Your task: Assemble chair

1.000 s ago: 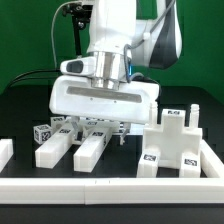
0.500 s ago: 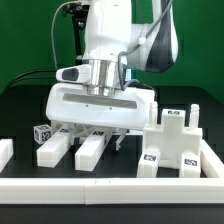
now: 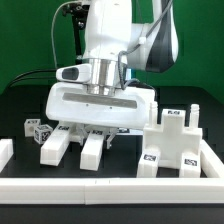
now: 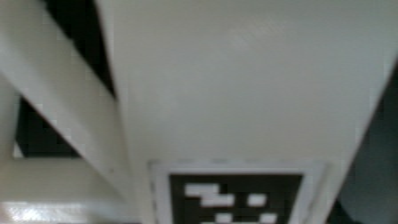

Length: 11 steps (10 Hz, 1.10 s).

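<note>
Hand sits low over white bars [image 3: 92,152], pinching one; tagged bar [image 4: 222,110] fills wrist cam.

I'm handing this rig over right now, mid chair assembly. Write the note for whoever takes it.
Gripper: low over the table, right above two white bars. The jaws have closed on a bar.
Parts: left bar and right bar lie side by side beneath it. A tagged white part fills the wrist view. The large white piece stands at the exterior view's right, the small tagged piece at its left.
Done: no joined parts that I can make out.
Left: lift the bar, then all the joining.
</note>
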{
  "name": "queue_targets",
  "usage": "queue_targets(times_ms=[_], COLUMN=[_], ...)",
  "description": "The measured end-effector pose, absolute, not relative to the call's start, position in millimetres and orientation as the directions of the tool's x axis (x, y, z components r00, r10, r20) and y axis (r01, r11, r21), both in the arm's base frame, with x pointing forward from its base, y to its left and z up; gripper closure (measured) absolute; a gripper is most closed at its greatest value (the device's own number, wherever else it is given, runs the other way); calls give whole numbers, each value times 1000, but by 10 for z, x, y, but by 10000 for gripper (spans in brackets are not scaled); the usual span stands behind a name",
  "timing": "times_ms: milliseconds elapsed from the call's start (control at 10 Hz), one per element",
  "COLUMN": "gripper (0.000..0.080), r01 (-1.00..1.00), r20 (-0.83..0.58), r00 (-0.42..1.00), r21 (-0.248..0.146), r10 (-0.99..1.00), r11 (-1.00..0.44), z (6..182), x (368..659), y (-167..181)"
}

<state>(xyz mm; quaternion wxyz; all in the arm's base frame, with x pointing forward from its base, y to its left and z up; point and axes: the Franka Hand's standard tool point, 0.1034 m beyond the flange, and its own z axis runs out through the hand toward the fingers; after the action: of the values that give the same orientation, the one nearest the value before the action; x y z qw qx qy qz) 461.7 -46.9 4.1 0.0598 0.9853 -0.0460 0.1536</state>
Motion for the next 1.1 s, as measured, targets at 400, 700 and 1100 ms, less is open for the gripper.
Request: queue_targets(times_ms=[400,700,1100], gripper=[512,512,512], r01=[-106,-107,-115], r20=[174,-29,-428], r00=[980,994,898], r21=[36,2,-12], r10=[-98,-107,-99], r11=[-994,-994,-993], z=[342,642,940], x=[4610,4668,4730], y=[-401,-414,-611])
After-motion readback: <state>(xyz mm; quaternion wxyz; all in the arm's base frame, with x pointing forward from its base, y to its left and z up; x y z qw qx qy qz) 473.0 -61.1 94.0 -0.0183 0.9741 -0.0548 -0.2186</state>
